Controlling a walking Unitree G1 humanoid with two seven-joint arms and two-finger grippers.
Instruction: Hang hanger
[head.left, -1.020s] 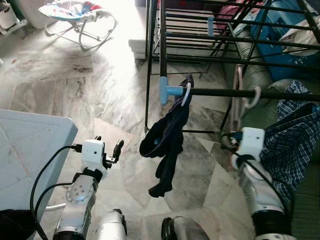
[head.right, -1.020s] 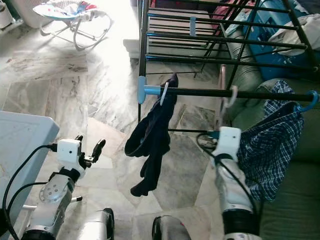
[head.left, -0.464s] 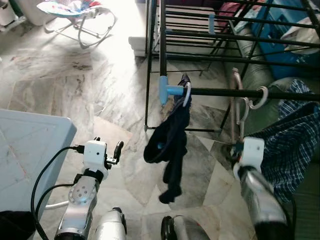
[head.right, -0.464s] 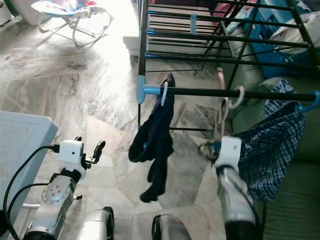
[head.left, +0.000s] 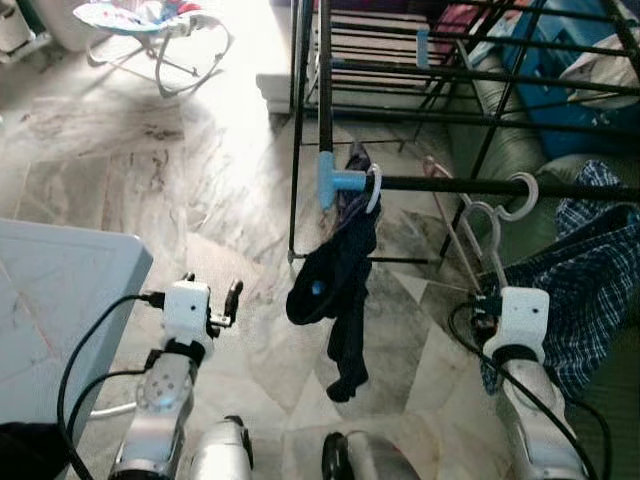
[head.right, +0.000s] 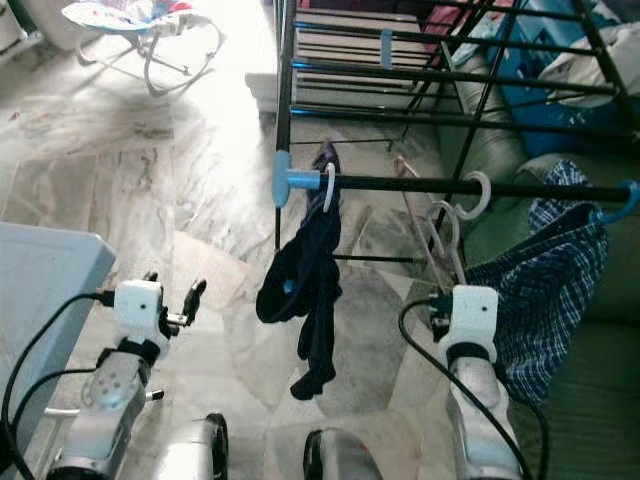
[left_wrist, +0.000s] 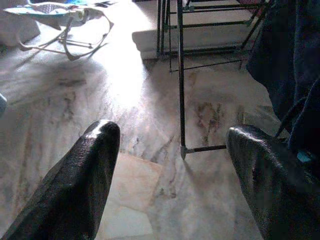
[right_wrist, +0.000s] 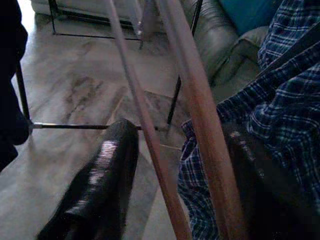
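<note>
- The left gripper is held low at near left, fingers spread, empty.
- The hanger is seen between the right gripper's parted fingers, unclamped, slanting up and away.
- Its hook is looped over the rail just beyond.

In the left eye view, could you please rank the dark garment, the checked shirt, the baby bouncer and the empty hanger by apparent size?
1. Checked shirt, though cropped by the frame edge
2. Dark garment, close to the shirt
3. Baby bouncer, farther away, partly cut off
4. Empty hanger

no readable text, no labels, no brand marks, no numbers, no signs on anything in any view
</note>
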